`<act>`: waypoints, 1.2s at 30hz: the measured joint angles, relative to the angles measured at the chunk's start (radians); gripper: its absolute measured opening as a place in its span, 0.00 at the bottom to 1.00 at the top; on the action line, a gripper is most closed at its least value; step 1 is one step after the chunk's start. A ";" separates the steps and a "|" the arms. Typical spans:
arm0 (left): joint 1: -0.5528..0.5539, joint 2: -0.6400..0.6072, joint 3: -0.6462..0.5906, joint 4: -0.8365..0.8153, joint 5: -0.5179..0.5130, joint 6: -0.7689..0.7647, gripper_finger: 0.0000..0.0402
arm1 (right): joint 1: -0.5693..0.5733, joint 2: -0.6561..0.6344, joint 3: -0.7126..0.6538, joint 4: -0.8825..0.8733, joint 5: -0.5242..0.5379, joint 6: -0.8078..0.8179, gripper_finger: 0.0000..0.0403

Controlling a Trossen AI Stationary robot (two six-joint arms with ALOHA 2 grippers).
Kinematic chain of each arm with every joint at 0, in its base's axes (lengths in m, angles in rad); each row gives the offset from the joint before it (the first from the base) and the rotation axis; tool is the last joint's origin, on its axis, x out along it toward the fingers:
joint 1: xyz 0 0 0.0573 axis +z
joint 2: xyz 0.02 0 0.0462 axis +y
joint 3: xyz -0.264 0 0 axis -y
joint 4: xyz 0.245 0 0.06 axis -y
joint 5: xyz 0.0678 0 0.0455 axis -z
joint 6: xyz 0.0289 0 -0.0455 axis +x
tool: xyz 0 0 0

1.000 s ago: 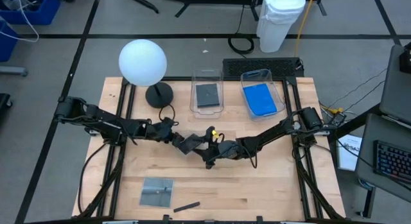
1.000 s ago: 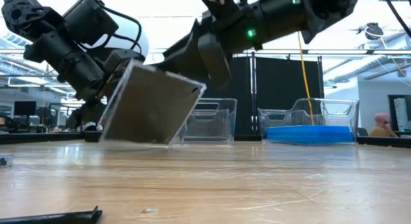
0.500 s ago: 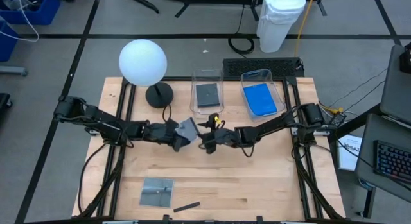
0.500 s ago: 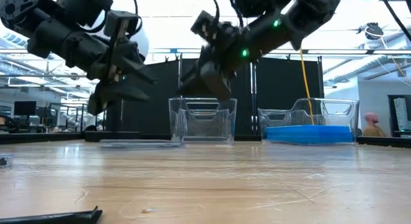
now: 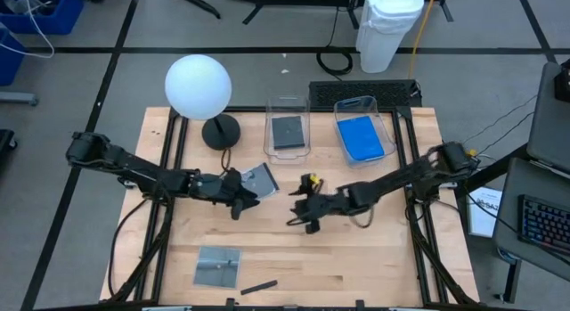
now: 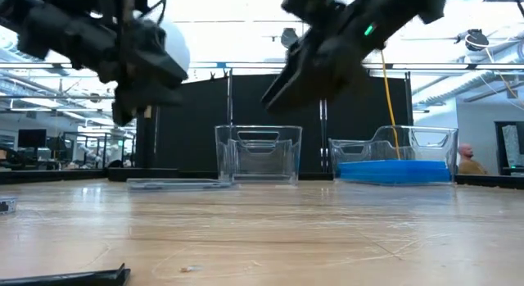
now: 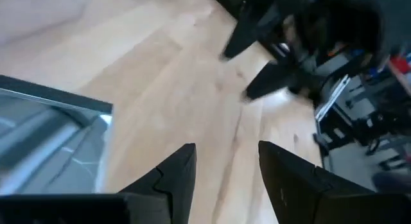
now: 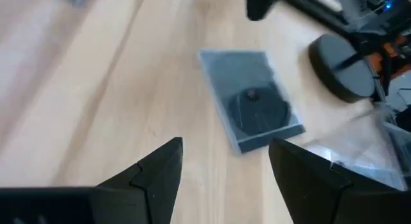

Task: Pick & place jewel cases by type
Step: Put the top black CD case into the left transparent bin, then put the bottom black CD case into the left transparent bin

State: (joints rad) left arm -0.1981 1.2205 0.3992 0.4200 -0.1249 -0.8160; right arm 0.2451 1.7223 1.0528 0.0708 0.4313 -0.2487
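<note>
Fingers of both grippers stood apart and held nothing; the left gripper (image 5: 239, 204) hovered just beside the dark grey jewel case (image 5: 260, 179), which lay flat on the table (image 5: 374, 257) at about one o'clock from it; the right gripper (image 5: 305, 215) was farther, with the case at ten o'clock; its edges lay slightly askew to the table's edge; the left arm seemed better placed to regrasp.

table (image 5: 356, 257): pale wood, matt | tubs (image 5: 287, 104): clear glossy plastic | grey case (image 8: 252, 106): plastic, shiny | lamp globe (image 5: 198, 86): matt white
</note>
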 joint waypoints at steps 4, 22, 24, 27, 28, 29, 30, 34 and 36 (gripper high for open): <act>-0.031 -0.179 0.000 -0.104 -0.090 0.135 0.43 | -0.004 -0.200 -0.113 0.015 -0.036 0.064 0.55; -0.164 -0.361 -0.002 -0.643 -0.334 0.072 0.44 | -0.080 -0.251 -0.466 0.488 -0.309 0.233 0.50; -0.135 -0.321 -0.002 -0.648 -0.331 0.002 0.44 | -0.122 -0.162 -0.429 0.492 -0.330 0.203 0.50; -0.093 -0.272 -0.002 -0.677 -0.304 -0.090 0.44 | -0.191 -0.026 -0.340 0.494 -0.383 0.165 0.50; -0.077 -0.252 -0.002 -0.671 -0.292 -0.116 0.44 | -0.213 0.009 -0.314 0.488 -0.397 0.158 0.50; -0.058 -0.235 -0.001 -0.680 -0.282 -0.145 0.44 | -0.235 0.043 -0.280 0.476 -0.411 0.153 0.50; -0.038 -0.221 -0.001 -0.698 -0.270 -0.174 0.44 | -0.253 0.073 -0.245 0.466 -0.423 0.151 0.50; 0.039 -0.151 -0.001 -0.713 -0.230 -0.277 0.44 | -0.308 0.141 -0.163 0.441 -0.470 0.150 0.50; 0.074 -0.109 -0.003 -0.685 -0.180 -0.260 0.44 | -0.320 0.148 -0.154 0.440 -0.488 0.151 0.50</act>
State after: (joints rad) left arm -0.1236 1.1112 0.3965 -0.2648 -0.3047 -1.0759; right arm -0.0750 1.8707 0.8986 0.5106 -0.0571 -0.0974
